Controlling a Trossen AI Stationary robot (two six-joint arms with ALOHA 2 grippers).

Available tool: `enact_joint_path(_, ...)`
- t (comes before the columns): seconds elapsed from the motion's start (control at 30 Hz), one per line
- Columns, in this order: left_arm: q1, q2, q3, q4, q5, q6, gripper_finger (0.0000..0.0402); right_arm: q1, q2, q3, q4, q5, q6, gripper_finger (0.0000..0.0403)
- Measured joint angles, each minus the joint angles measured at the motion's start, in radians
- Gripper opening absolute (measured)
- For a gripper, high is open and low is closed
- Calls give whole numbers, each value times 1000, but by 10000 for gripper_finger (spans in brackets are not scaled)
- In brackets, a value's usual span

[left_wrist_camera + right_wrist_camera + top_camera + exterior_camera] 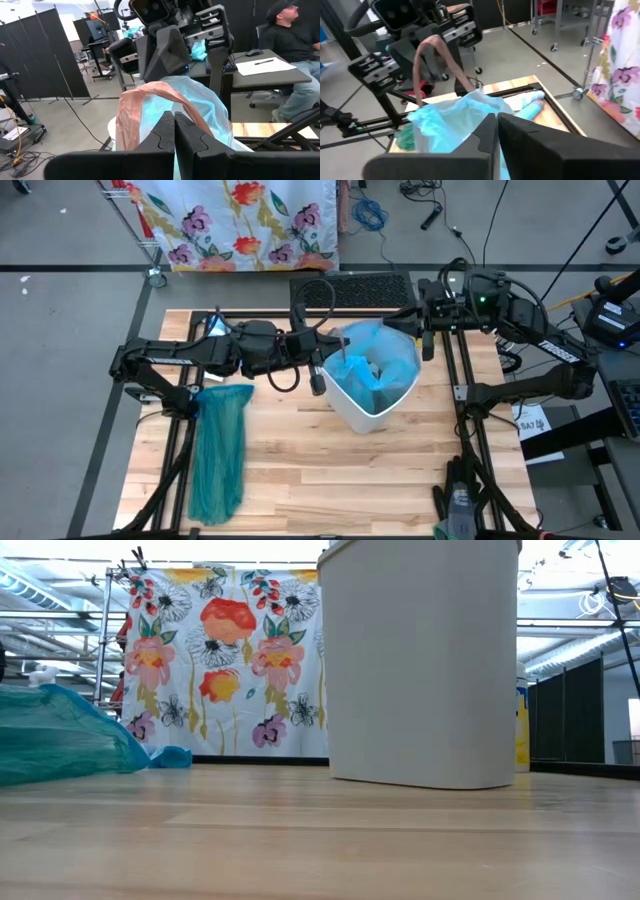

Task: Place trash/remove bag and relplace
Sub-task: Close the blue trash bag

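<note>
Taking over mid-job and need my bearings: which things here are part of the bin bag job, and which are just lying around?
Part of the job:
- thin pale blue plastic bag lining the bin
- small white plastic bin
- left gripper, shut on the bag's edge
- right gripper, shut at the opposite edge
- darker teal-green bag on the wooden table

Lying about:
- floral cloth on a rack beyond
- black keyboard

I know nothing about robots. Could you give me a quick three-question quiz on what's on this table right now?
1. True or false: the pale blue plastic bag lines the small white bin.
2. The crumpled teal-green bag lies nearest which arm? A left, B right.
3. Fill in: the left tool and right tool both pinch the ____ bag's rim.

Key: 1 true; 2 A; 3 pale blue.
</note>
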Motion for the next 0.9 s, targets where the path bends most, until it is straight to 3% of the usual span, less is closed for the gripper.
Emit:
enact_joint_path(0.37, 2, 0, 0, 0, 0, 1, 0, -131, -30, -1, -6, -2, -23, 138)
enact_joint_path(0.5, 2, 0, 0, -3, 0, -8, 0, -146, -90, -1, -106, -12, 37, 173)
enact_joint_path(0.77, 2, 1, 0, -29, 0, -25, 0, -144, -183, -1, -292, -212, 176, 188)
enact_joint_path(0.9, 2, 1, 0, -27, 0, -25, 0, -143, -188, 0, -387, -215, 189, 180)
